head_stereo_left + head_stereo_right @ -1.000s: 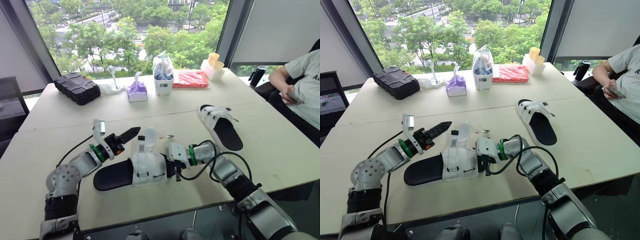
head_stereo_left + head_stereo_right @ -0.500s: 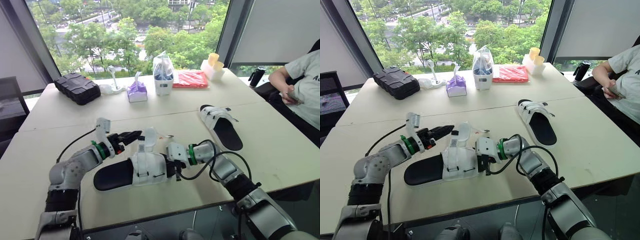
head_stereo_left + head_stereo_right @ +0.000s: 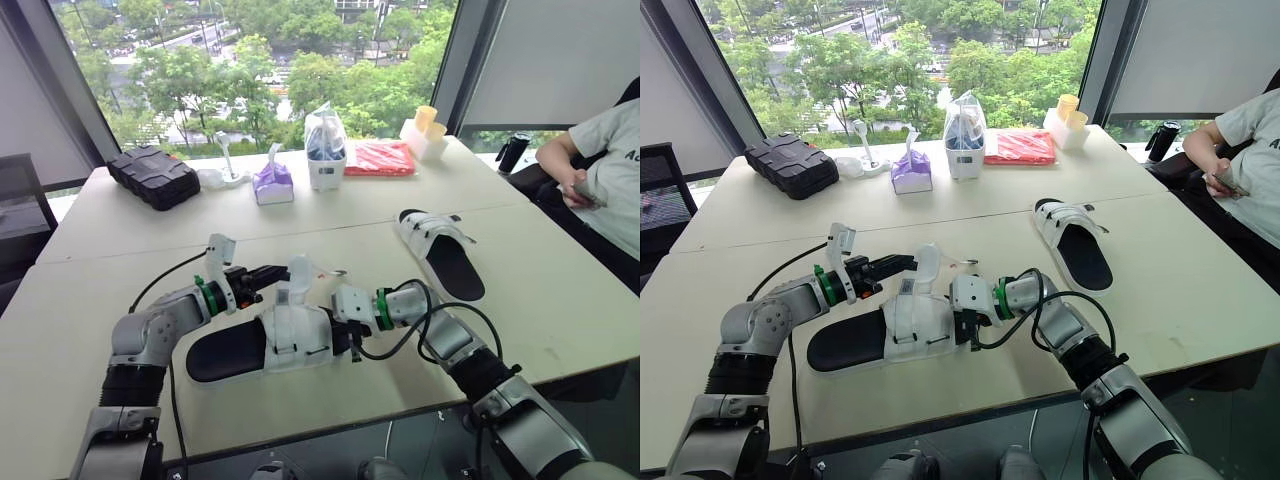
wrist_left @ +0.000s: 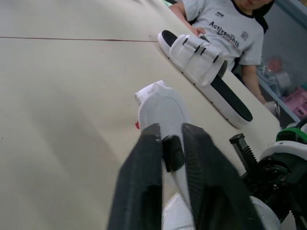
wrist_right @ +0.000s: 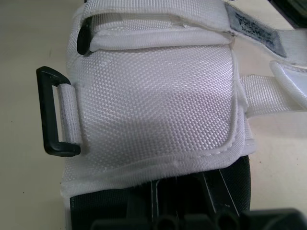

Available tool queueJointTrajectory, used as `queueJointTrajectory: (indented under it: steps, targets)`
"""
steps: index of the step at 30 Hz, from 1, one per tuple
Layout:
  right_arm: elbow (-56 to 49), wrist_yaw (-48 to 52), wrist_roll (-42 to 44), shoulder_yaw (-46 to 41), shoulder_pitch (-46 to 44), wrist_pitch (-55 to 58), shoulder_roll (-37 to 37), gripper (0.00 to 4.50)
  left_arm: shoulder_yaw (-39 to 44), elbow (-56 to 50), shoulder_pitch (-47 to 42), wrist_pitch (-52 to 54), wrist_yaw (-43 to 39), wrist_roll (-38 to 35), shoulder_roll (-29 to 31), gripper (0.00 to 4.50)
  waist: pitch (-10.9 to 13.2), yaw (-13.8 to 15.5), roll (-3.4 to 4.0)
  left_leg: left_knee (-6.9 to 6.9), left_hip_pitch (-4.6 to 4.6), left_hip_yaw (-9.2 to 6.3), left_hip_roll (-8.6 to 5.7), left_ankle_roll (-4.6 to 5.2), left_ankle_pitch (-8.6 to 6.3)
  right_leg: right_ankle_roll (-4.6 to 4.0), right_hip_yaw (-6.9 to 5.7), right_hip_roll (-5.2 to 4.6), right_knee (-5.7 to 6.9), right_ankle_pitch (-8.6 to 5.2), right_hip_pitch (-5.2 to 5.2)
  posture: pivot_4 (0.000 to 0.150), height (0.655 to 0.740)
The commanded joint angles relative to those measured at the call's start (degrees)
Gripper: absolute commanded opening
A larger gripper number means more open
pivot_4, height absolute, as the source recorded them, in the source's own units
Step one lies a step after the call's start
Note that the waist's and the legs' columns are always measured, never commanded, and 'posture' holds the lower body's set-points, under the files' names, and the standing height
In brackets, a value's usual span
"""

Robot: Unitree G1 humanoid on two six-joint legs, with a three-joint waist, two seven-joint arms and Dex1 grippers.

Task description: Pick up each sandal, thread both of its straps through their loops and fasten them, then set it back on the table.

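Observation:
The near sandal (image 3: 270, 340), white upper on a black sole, lies on the table (image 3: 560, 300) in front of me. Its loose white strap (image 4: 160, 105) stands up at the far side. My left gripper (image 3: 275, 272) is closing on this strap, with the black fingers (image 4: 139, 191) still a little apart. My right gripper (image 3: 345, 325) is shut on the sandal's toe end, and a black buckle loop (image 5: 50, 112) shows beside the woven upper. The second sandal (image 3: 440, 250) lies apart at the right, straps fastened across it.
Along the far edge stand a black case (image 3: 153, 176), a purple tissue box (image 3: 273, 182), a bagged container (image 3: 326, 145), a red packet (image 3: 380, 157) and yellow cups (image 3: 425, 130). A seated person (image 3: 600, 160) is at the right edge.
My left gripper has moved right to the upright strap and gone from open to nearly shut. The right arm and the sandal have stayed put.

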Motion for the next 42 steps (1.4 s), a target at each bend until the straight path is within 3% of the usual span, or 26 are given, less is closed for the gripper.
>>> queueJointTrajectory:
  steps: [1,5,15,26,35,42]
  targets:
    - [4.25,-1.25,-4.06,0.83,1.16,1.72,-1.13,0.0,0.33,-2.26,0.36,-0.63,-1.58,0.66,1.07,0.07,0.0,0.0,0.0,0.0,0.0,0.0,0.0,0.0,0.0,0.0,0.0,0.0,0.0,0.0,0.0,0.15,0.74]
    - [4.15,-1.26,-4.04,0.83,1.17,1.8,-1.1,0.0,1.68,-3.61,0.91,-0.4,-1.89,0.03,1.23,0.07,0.0,-0.02,0.0,0.0,0.0,0.0,0.0,0.0,0.0,0.0,0.0,0.0,0.0,0.0,0.0,0.15,0.74]
    - [4.06,-1.25,-3.96,0.88,1.5,1.9,-1.04,0.0,12.46,-13.15,3.86,-2.97,0.96,-9.79,-2.63,0.07,0.01,0.02,-0.01,-0.01,-0.01,-0.01,0.01,-0.01,-0.01,0.0,0.01,-0.04,0.0,0.0,-0.01,0.15,0.74]
    - [4.32,-0.64,-3.84,1.23,1.14,1.75,-1.26,0.0,13.14,-22.64,1.15,1.73,7.56,-19.58,-2.95,0.07,0.04,0.22,-0.05,0.03,-0.06,-0.01,-0.01,0.0,0.0,-0.02,0.0,-0.03,-0.01,-0.01,-0.01,0.15,0.74]
    - [3.93,-0.16,-4.12,1.53,1.53,1.27,-1.67,0.0,11.29,-22.15,3.47,-0.24,11.18,-17.82,-4.35,0.07,0.04,0.28,-0.05,0.02,-0.11,-0.01,-0.02,0.0,0.0,0.0,0.0,-0.02,-0.05,-0.01,-0.03,0.15,0.74]
    - [3.46,-0.02,-4.18,1.39,1.73,1.59,-1.56,0.0,9.2,-12.24,4.23,-5.84,8.4,-10.55,-4.9,0.07,0.03,0.35,-0.05,0.02,-0.1,0.0,-0.03,0.0,0.0,-0.04,-0.01,-0.01,-0.06,-0.03,-0.02,0.15,0.74]
